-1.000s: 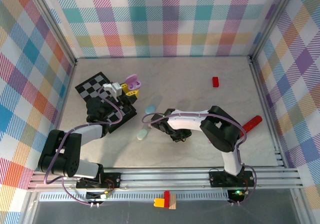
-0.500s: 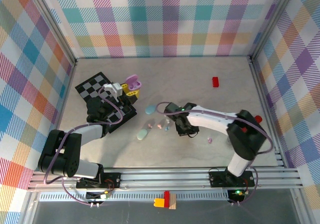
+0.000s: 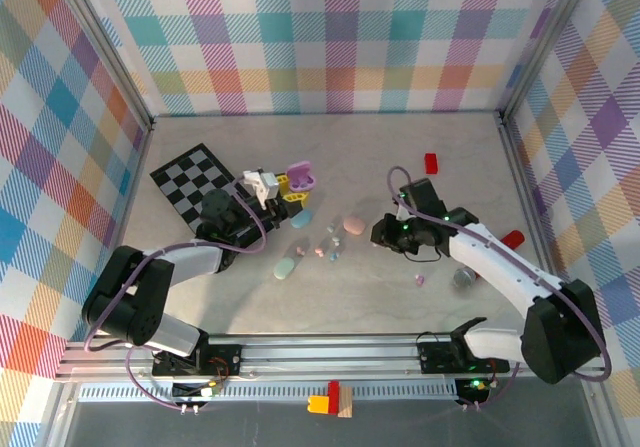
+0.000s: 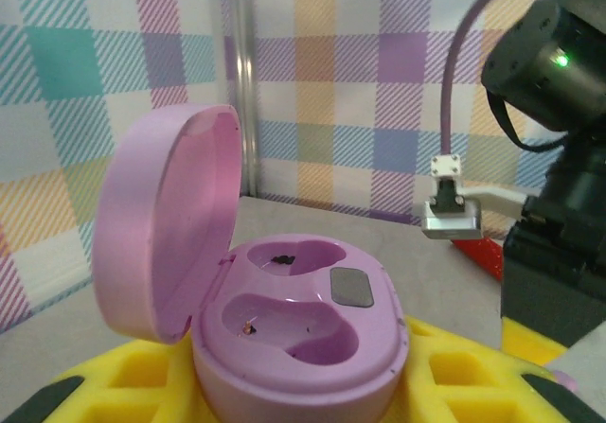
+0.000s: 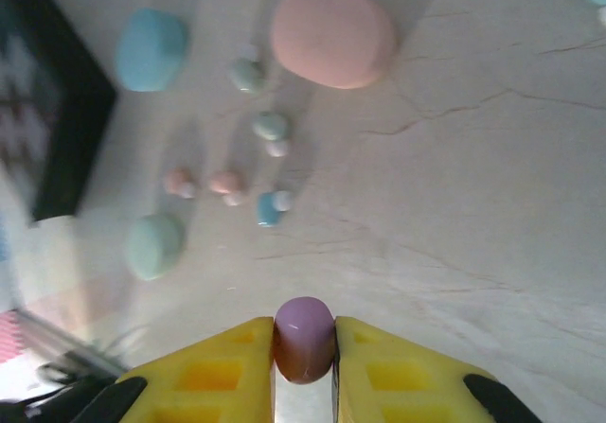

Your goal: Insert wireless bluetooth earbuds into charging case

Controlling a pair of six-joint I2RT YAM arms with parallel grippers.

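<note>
Earbud [image 5: 304, 338], purple, glossy and rounded, sits pinched in the right end effector [image 5: 304, 371], long axis seemingly along its yellow fingers [image 5: 218, 374]. The left end effector [image 3: 290, 189] is clenched on the lilac charging case [image 4: 294, 328], a smooth plastic pebble, lid hinged back, two empty wells facing up. That case lies well apart to the right end effector's left, past loose pastel buds [image 5: 270, 125] on the marbled counter [image 5: 492, 205], so the right arm probably brings the earbud over.
</note>
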